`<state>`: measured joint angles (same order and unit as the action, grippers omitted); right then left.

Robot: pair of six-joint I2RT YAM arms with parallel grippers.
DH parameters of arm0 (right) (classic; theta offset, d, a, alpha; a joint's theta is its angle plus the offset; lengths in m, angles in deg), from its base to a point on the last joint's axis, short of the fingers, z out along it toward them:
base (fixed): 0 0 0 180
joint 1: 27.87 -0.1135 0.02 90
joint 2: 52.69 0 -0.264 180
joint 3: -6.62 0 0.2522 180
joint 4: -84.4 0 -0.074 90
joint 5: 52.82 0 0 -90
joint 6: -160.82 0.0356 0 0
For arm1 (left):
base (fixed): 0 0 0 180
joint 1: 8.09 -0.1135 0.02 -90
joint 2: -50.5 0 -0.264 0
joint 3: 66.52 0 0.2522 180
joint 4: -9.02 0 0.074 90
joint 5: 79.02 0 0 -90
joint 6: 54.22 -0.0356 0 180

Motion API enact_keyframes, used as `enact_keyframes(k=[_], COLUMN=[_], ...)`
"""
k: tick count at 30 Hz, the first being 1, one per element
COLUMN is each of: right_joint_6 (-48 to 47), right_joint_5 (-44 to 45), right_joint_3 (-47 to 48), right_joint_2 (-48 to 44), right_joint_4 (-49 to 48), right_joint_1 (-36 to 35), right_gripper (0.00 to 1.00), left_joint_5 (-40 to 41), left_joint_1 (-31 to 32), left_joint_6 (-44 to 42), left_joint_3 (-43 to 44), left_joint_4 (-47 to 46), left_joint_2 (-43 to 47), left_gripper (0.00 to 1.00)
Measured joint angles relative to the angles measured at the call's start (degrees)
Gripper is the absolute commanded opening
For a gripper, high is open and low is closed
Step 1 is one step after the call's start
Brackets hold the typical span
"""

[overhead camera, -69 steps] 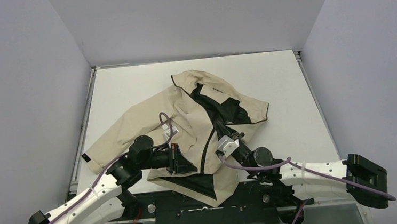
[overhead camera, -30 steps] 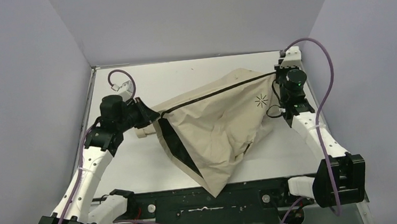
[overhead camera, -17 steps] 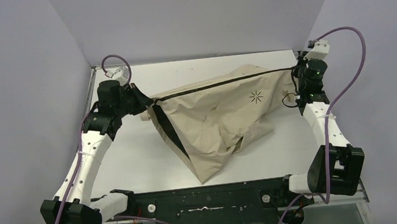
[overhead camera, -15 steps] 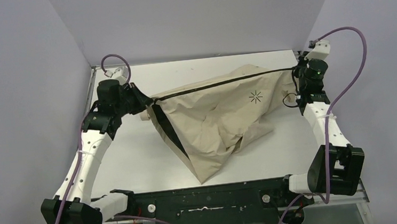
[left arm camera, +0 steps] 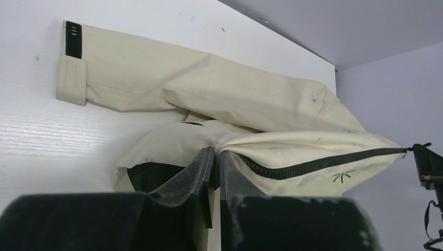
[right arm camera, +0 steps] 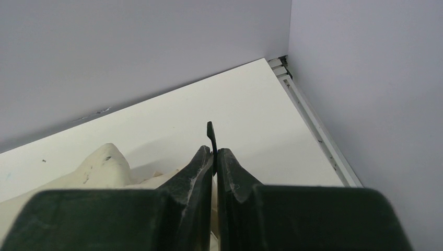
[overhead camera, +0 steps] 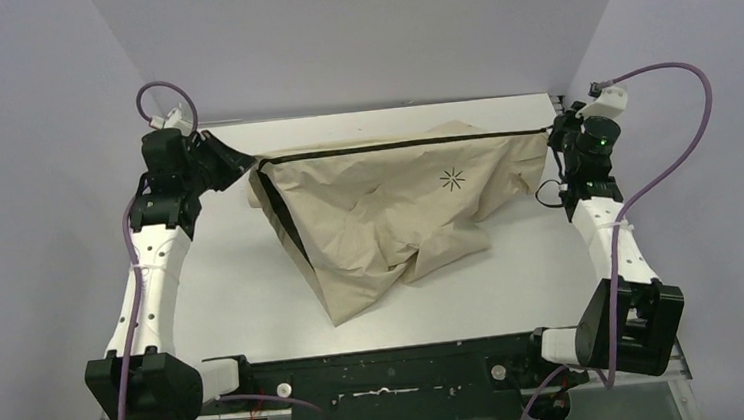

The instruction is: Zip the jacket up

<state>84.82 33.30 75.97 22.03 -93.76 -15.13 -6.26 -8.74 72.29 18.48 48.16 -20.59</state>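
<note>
Across the back of the table [overhead camera: 235, 301], the zipper [overhead camera: 403, 145] now runs almost level and taut between my two grippers. Half a second ago it sloped down toward my left. Since then my left gripper [overhead camera: 234, 164] has drawn up and back toward the far left corner, while my right gripper [overhead camera: 550, 134] has hardly shifted. The jacket [overhead camera: 389, 219] has swung left with the move and hangs from that line, its lower folds resting on the table.

My left fingers are pressed together on the jacket's edge at one end of the zipper, with fabric bunched on either side. My right fingers are pinched shut on a thin black pull [right arm camera: 211, 133] that sticks up between them.

With the line straight, the teeth I can see in the left wrist view look closed, so I judge the zipping nearly or wholly done. Black lining [overhead camera: 278, 212] gapes just below my left gripper. I cannot tell whether that is the open hem or a stretch not yet zipped.

One sleeve [left arm camera: 172, 83] lies flat on the table behind the body, its cuff [left arm camera: 72, 78] well clear of my fingers. The star logo [overhead camera: 454, 175] faces up. The right wall [overhead camera: 660, 97] stands close by my right gripper, so little room is left to pull further that way.
</note>
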Motion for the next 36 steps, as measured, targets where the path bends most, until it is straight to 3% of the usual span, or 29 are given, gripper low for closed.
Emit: enact_keyframes(k=[9, 13, 16, 18, 21, 24, 26, 28, 31, 36], right_joint_6=[-0.87, -0.81, 0.17, 0.81, 1.73, 2.27, 2.62, 2.99, 3.93, 4.63], right_joint_5=[4.57, 6.6, 7.17, 7.76, 8.17, 8.33, 8.55, 8.98, 9.03, 11.08], right_joint_3=[-4.52, -9.49, -13.44, -16.02, -18.97, -21.31, -21.99, -22.03, -22.03, -22.47], right_joint_2=[-2.05, -2.49, -3.48, -4.7, -7.1, -10.32, -12.59, -14.67, -17.16, -20.04], right_joint_4=[-4.39, -6.8, -7.45, -7.52, -7.48, -7.15, -5.92, -4.59, -2.86, 1.11], right_joint_1=[-7.85, -11.19, -11.69, -11.69, -11.69, -11.76, -12.35, -13.77, -17.07, -23.98], right_gripper=[0.0, 0.18, 0.44, 0.57, 0.69, 0.75, 0.8, 0.98, 1.0, 1.0], left_joint_5=[-0.07, -0.22, -0.28, -0.15, 0.57, 1.95, 2.89, 4.0, 6.78, 11.15], left_joint_1=[-3.34, -3.98, -4.02, -4.02, -4.02, -4.02, -3.96, -3.61, -1.11, 9.01], left_joint_6=[-1.18, -1.22, -1.38, -1.51, -2.23, -2.8, -3.3, -3.85, -4.94, -7.43], left_joint_3=[-0.48, -4.98, -8.66, -10.51, -11.67, -11.87, -11.87, -11.85, -11.72, -10.54], left_joint_4=[-2.43, -3.87, -4.24, -4.17, -4.07, -3.63, -3.45, -3.32, -2.45, 0.31], left_joint_2=[-5.03, -5.4, -5.4, -5.4, -5.03, -3.61, -1.97, -0.33, 1.73, 2.19], left_gripper=[0.0, 0.19, 0.3, 0.45, 0.6, 0.75, 0.77, 0.78, 0.79, 0.82])
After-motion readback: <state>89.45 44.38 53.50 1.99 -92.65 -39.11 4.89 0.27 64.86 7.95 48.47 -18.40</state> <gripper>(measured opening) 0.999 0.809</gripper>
